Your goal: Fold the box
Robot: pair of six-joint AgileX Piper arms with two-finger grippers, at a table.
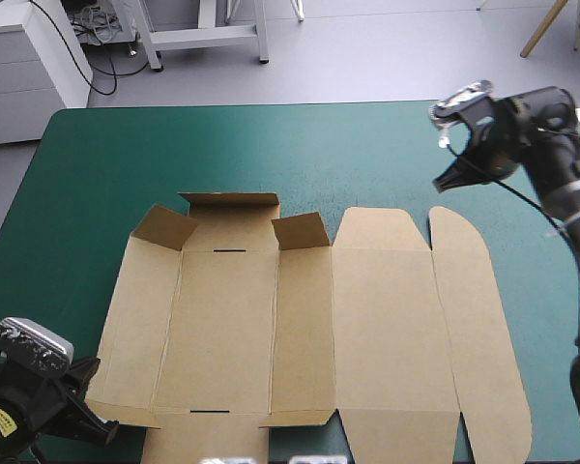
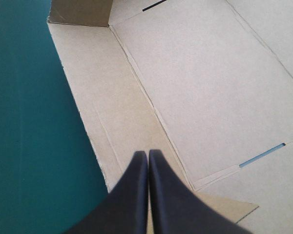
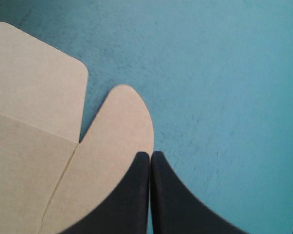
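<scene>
High view: brown box [image 1: 367, 329] lies opened out, mostly flat, mid teal-green worktop [image 1: 97, 174]. Small flaps [image 1: 164, 227] at far left end tilted up. Left gripper [image 1: 95, 401] at box's near left corner. Right gripper [image 1: 445, 179] by far right corner.

Left wrist view: black fingers [image 2: 136, 195] together, tips over box's left panel, close to its edge.

Right wrist view: fingers [image 3: 176, 204] together, tips at edge of rounded flap [image 3: 122, 136], bare worktop beside.
</scene>
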